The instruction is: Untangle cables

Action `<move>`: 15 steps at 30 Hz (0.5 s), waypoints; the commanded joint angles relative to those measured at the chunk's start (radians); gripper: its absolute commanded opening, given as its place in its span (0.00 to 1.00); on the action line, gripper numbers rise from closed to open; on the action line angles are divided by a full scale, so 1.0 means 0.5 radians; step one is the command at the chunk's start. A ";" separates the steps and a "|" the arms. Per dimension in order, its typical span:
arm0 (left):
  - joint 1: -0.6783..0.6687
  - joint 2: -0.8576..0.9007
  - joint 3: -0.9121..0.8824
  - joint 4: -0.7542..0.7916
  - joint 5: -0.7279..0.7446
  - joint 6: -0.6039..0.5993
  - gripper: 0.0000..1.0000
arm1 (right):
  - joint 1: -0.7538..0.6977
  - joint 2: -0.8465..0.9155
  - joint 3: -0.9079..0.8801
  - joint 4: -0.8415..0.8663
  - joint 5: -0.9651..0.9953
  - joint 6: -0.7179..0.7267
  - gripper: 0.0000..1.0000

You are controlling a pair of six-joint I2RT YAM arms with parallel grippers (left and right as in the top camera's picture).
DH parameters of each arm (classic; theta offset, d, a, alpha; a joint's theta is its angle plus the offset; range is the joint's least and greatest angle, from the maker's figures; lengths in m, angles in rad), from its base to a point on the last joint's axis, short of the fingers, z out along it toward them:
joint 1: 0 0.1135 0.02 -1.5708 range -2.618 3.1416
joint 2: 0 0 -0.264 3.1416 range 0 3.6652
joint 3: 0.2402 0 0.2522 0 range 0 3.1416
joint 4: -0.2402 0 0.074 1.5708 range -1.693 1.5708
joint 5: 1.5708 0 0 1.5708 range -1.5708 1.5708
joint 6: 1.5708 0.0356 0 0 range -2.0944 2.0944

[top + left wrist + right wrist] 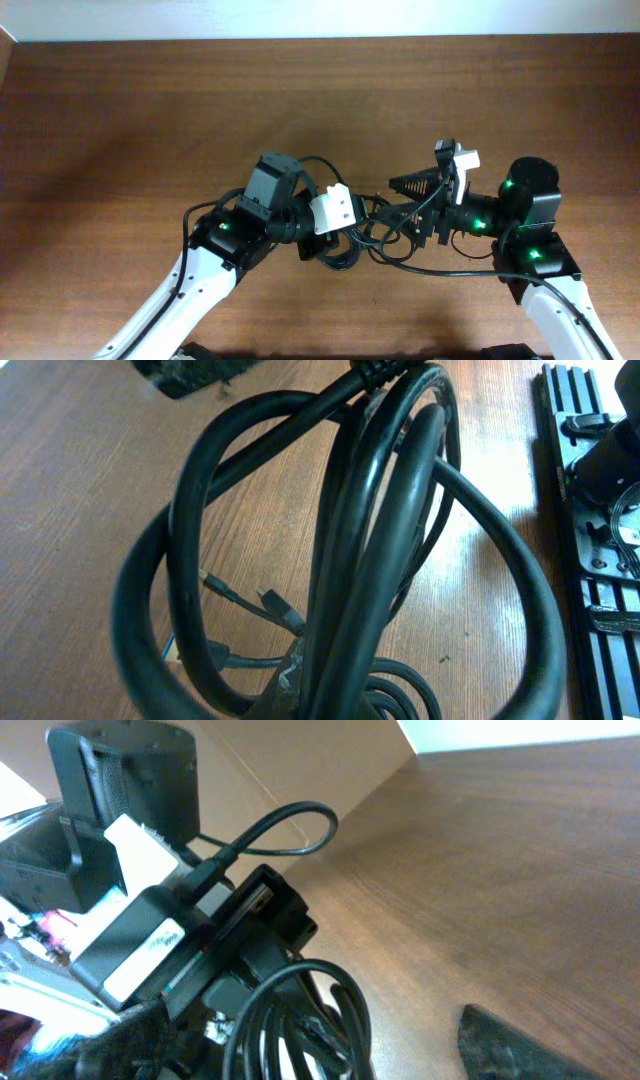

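Note:
The cables [346, 256] are a bundle of black loops hanging between the two grippers, well above the table. My left gripper [352, 236] is shut on the bundle. In the left wrist view the loops [390, 530] fill the frame and run down into the jaws [300, 690]; two small plug ends [272, 605] lie on the wood behind. My right gripper [401, 199] is open, its fingers spread right beside the loops. In the right wrist view the cables [300, 1010] hang from the left gripper's body [150, 935], and one right finger [520, 1045] shows at bottom right.
The brown wooden table [150, 110] extends all around. The arms' mounting rail [600, 520] shows at the right of the left wrist view. A thick black wire [290, 825] loops off the left wrist.

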 commanded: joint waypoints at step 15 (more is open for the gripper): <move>-0.004 0.006 0.031 -0.024 -0.362 0.671 0.00 | -0.008 0.005 0.029 -0.281 0.208 -0.098 0.99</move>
